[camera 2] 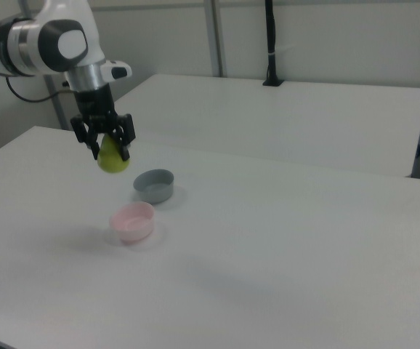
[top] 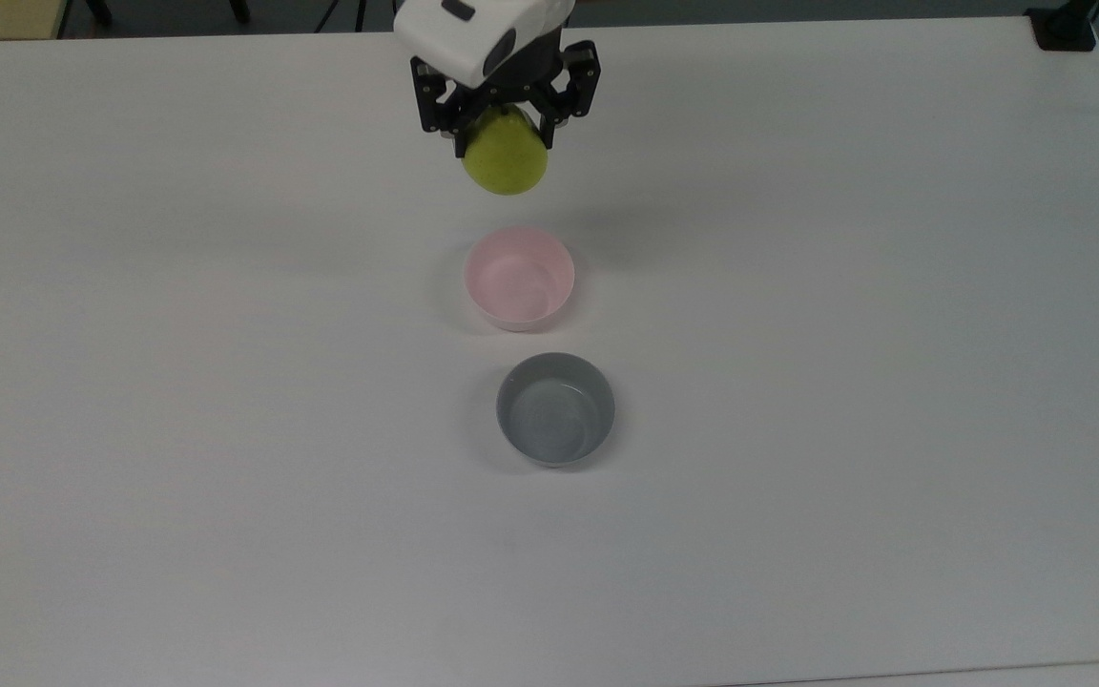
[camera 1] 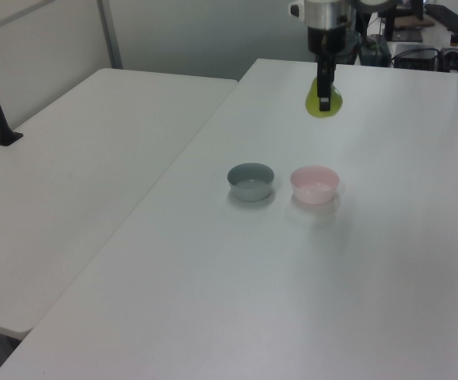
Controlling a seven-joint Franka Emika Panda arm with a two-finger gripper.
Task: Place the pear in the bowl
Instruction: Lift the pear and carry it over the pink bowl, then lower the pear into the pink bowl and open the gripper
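Gripper (top: 504,134) fingers (top: 546,134) clamped on the pear (top: 506,162), held in the air above the white bench (top: 845,334), clear of its surface. Pink bowl (top: 518,278) sits on the bench just below the pear in the top view, not touching; pear hangs above and left of it in the right view. Grey bowl (top: 555,408) just beside the pink one, apart.

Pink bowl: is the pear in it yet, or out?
Out. The pink bowl is empty; the pear hangs in the end effector above the table.
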